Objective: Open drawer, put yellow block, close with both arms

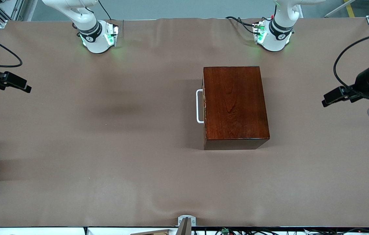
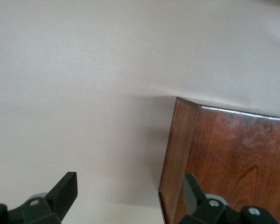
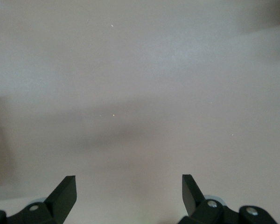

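The glossy mahogany box (image 1: 235,101) stands on the table in front of the left arm's base. Its drawer is pushed in, and the white bar handle (image 1: 199,106) faces the right arm's end of the table. No yellow block shows in any view. My left gripper (image 1: 329,98) hangs open over the table at the left arm's end, with nothing between its fingers. In the left wrist view the left gripper (image 2: 129,186) looks down on a corner of the box (image 2: 233,158). My right gripper (image 1: 21,84) hangs open and empty over the right arm's end; the right gripper (image 3: 129,186) has only bare table beneath it.
A brown cover (image 1: 106,147) lies over the whole table. The two arm bases (image 1: 98,39) (image 1: 272,36) stand along the edge farthest from the front camera. A small metal bracket (image 1: 186,222) sits at the nearest edge. Black cables hang at both ends.
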You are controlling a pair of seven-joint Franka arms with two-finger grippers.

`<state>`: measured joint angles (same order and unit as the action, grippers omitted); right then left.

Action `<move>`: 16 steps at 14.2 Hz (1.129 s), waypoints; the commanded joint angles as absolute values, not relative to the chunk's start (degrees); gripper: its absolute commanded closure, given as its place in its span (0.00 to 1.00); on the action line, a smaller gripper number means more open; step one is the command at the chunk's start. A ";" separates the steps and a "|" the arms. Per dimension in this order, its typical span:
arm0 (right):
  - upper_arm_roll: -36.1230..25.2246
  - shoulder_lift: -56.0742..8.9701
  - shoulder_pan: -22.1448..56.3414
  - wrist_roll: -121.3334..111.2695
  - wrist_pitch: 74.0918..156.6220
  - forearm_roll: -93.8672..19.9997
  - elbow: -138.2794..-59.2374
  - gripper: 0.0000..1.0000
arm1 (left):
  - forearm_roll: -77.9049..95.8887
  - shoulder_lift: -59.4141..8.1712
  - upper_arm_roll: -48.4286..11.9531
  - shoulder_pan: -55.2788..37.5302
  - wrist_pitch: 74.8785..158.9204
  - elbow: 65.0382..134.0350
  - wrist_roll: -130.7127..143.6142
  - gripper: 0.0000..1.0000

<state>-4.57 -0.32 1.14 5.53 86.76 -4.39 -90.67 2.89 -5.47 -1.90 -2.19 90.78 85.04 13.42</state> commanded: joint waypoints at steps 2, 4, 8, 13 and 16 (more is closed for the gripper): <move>-4.75 0.70 1.23 6.06 86.04 -3.60 -91.14 0.00 | 3.96 0.53 -0.97 -2.99 92.81 92.02 11.17 0.00; -4.75 0.70 2.10 6.06 86.57 -3.60 -90.97 0.00 | 3.43 0.53 -1.32 -2.81 92.72 91.58 2.86 0.00; -4.83 0.62 2.55 6.24 86.75 -3.34 -89.57 0.00 | 3.52 0.35 -1.32 -2.64 92.72 91.58 2.90 0.00; -4.83 0.44 2.63 6.76 86.04 -3.78 -89.13 0.00 | 2.64 0.09 -1.32 -2.64 92.72 91.58 2.99 0.00; -4.75 0.44 3.69 6.68 85.78 -3.78 -88.77 0.00 | -1.75 0.00 -1.49 -3.34 92.81 91.49 3.16 0.00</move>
<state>-4.74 -0.08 2.70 5.54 86.60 -4.34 -89.35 0.68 -0.58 -1.63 -2.70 92.06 90.78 3.40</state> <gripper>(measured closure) 0.000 0.000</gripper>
